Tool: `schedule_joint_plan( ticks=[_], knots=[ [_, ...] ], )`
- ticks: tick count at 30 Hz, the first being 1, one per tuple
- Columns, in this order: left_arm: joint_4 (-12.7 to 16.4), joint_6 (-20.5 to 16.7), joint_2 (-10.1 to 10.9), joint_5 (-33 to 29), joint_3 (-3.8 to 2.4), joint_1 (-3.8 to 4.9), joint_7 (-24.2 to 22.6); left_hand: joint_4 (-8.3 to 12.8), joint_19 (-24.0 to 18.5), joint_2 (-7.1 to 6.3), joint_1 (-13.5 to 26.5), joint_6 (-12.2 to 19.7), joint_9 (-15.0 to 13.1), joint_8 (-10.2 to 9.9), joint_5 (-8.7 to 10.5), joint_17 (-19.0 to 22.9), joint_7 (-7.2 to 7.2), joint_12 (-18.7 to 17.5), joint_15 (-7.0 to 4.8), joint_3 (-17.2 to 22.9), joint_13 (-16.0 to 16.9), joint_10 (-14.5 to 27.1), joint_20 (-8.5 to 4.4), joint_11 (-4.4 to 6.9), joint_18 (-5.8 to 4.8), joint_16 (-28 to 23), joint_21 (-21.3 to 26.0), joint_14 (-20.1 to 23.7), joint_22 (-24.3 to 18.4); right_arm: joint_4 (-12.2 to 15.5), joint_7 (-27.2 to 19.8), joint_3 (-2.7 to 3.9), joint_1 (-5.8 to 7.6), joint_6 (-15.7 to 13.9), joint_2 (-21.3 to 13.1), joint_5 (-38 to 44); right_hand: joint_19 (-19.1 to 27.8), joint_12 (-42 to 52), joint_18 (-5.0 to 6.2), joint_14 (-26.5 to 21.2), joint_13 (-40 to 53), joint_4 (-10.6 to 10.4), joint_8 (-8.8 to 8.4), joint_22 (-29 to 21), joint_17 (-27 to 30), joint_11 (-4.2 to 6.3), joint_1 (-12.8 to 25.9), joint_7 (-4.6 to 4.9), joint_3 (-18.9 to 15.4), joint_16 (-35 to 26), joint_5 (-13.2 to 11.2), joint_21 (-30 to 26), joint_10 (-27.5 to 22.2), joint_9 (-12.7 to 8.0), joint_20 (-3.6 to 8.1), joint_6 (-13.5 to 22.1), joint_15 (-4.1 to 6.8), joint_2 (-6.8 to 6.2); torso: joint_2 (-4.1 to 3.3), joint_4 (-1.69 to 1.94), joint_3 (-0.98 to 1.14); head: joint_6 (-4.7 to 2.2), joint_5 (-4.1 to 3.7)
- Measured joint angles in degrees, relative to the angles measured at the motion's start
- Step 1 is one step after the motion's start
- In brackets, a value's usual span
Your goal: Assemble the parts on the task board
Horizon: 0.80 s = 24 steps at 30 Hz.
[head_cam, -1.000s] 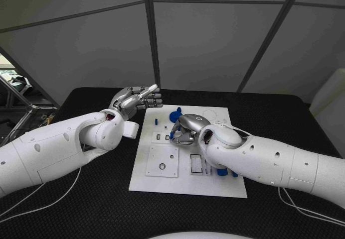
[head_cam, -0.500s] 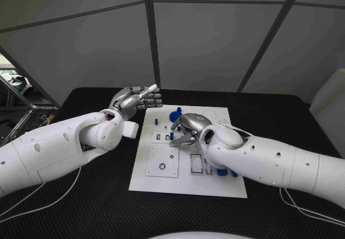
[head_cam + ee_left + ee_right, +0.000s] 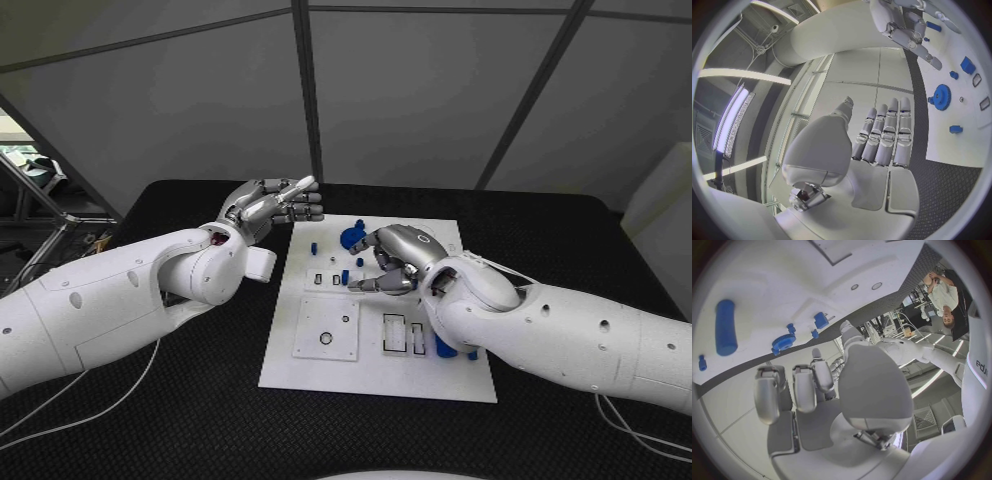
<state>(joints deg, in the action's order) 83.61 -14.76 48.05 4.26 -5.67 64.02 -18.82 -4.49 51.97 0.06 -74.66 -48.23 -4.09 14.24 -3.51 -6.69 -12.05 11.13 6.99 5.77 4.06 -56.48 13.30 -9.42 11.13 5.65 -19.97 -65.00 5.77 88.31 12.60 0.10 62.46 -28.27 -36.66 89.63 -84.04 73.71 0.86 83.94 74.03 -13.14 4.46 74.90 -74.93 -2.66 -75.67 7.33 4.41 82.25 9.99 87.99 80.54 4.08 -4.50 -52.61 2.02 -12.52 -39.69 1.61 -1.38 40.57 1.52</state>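
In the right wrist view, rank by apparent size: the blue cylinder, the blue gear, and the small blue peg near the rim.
1. Blue cylinder, clearly largest.
2. Blue gear, seen at a slant, so it may look smaller than it is.
3. Small blue peg, smallest, though fisheye squeeze at the rim makes this less sure.

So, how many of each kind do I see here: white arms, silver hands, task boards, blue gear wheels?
White arms: 2, left arm and right arm
Silver hands: 2, left hand and right hand
task board: 1
blue gear: 1
Total: 6
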Motion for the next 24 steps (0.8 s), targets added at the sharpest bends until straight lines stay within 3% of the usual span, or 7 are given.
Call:
schedule_joint_plan(
  ticks=[8, 11, 13, 16, 17, 18, 24],
  knots=[
    [0.2, 4.3, 1.3, 12.2, -0.01, 0.11, 9.5, -0.5, 13.5, 1.41, 1.7, -6.9, -2.3, 2.7, -0.79, -8.4, 4.29, 5.9, -6.29, 0.0, 4.1, -12.3, -6.09, 5.22, 0.0, 12.3, -9.9, -17.4, 4.6, 4.9, -8.5, 2.42, 2.75, 2.4, -9.1, -13.8, 0.0, -4.2, 0.92, 0.1, -4.1, 2.8, 0.85, 0.0, 3.2, 1.13, -3.0, -1.14, 2.6, -3.6, 0.0, -4.4, -2.0, 0.3, 0.44, -4.1, 0.36, 2.99, 0.55, -0.03, 0.1, -0.23, 0.25],
    [0.1, 7.3, 1.4, 19.4, -0.01, 0.68, 15.8, -2.5, 17.6, 0.72, 3.7, -9.6, -5.0, 5.0, -0.44, -24.5, 6.41, 11.4, -8.5, -1.2, 10.2, -16.2, -8.6, 7.65, 0.0, 29.4, -15.7, -18.9, 8.1, 4.9, -10.6, 2.8, 4.54, 4.2, -11.7, -20.2, 0.0, -4.6, 0.92, 0.0, -4.7, 2.9, 0.85, 0.0, 3.6, 1.23, -3.0, -0.97, 2.7, -3.7, 0.0, -4.6, -2.3, 0.2, 0.44, -4.3, 0.45, 3.08, 0.96, -0.17, 0.29, 0.01, 0.49],
    [-0.2, 9.3, 1.0, 24.0, -0.01, 1.36, 19.7, -4.3, 19.3, -0.5, 4.7, -9.8, -8.4, 7.0, 0.23, -46.1, 7.28, 19.9, -9.58, -2.7, 21.3, -16.4, -10.3, 9.02, -0.03, 51.2, -23.9, -19.0, 15.9, 4.5, -11.5, 3.05, 5.26, 5.1, -12.8, -23.5, 0.0, -4.5, 0.92, 0.0, -4.4, 3.1, 0.85, 0.0, 3.6, 1.23, -2.9, -0.97, 2.5, -3.7, 0.0, -4.6, -2.3, 0.2, 0.44, -4.3, 0.44, 3.22, 1.22, -0.27, 0.41, 0.12, 0.63],
    [-0.7, 12.7, -0.1, 31.6, -0.04, 2.49, 26.1, -7.5, 22.6, -0.73, 7.0, -10.3, -12.6, 10.0, 0.5, -63.7, 7.94, 41.6, -10.24, -4.7, 45.9, -21.1, -10.87, 9.48, -0.18, 68.3, -37.0, -19.0, 32.3, 3.4, -12.5, 3.54, 6.02, 6.3, -13.8, -27.8, 0.0, -3.7, 0.92, 0.0, -3.6, 3.2, 0.85, 0.0, 3.4, 1.25, -2.7, -1.17, 2.7, -3.7, 0.0, -4.6, -2.0, 0.2, 0.44, -4.5, 0.45, 3.36, 1.58, -0.4, 0.56, 0.23, 0.75],
    [-0.8, 13.6, -0.5, 33.8, -0.05, 2.82, 27.9, -8.6, 23.3, -0.77, 7.3, -10.1, -14.7, 11.4, 0.15, -66.4, 8.37, 47.4, -10.38, -5.6, 52.6, -22.0, -11.25, 9.83, -5.21, 71.8, -40.9, -19.0, 37.1, 2.9, -12.7, 3.66, 6.16, 6.5, -13.9, -28.8, 0.0, -3.7, 0.92, 0.0, -3.5, 3.2, 0.85, 0.0, 3.4, 1.22, -2.7, -1.18, 2.7, -3.7, 0.0, -4.6, -1.8, 0.1, 0.44, -4.5, 0.45, 3.39, 1.71, -0.45, 0.63, 0.25, 0.87],
    [-1.1, 14.6, -1.0, 36.0, -0.05, 3.15, 29.6, -9.4, 23.5, -0.69, 7.3, -9.4, -16.6, 12.5, -0.23, -67.5, 8.44, 51.9, -10.54, -6.1, 57.9, -22.4, -11.45, 9.78, -6.23, 74.3, -43.9, -19.1, 40.9, 2.6, -13.0, 3.72, 6.29, 6.7, -14.0, -29.6, 0.0, -3.7, 0.91, 0.0, -3.4, 3.3, 0.78, 0.0, 3.3, 1.23, -2.6, -1.18, 2.6, -3.7, 0.0, -4.6, -1.8, 0.1, 0.44, -4.5, 0.44, 3.51, 1.79, -0.48, 0.69, 0.27, 0.97],
    [-3.5, 19.0, -5.2, 47.0, 0.83, 5.89, 38.9, -12.0, 24.0, -0.11, 7.9, -7.2, -26.5, 18.0, 0.73, -68.3, 9.42, 64.2, -11.11, -10.0, 70.7, -25.2, -11.35, 10.75, -4.0, 79.6, -52.2, -19.1, 51.5, 1.1, -13.8, 3.91, 6.67, 7.6, -14.0, -33.3, 0.0, -3.4, 0.91, 0.0, -3.3, 3.5, 0.36, 0.0, 3.2, 1.22, -2.6, -1.18, 2.7, -3.7, 0.2, -4.6, -1.8, 0.0, 0.44, -4.5, 0.44, 3.5, 2.19, -0.66, 1.13, 0.65, 1.29]
  ],
)
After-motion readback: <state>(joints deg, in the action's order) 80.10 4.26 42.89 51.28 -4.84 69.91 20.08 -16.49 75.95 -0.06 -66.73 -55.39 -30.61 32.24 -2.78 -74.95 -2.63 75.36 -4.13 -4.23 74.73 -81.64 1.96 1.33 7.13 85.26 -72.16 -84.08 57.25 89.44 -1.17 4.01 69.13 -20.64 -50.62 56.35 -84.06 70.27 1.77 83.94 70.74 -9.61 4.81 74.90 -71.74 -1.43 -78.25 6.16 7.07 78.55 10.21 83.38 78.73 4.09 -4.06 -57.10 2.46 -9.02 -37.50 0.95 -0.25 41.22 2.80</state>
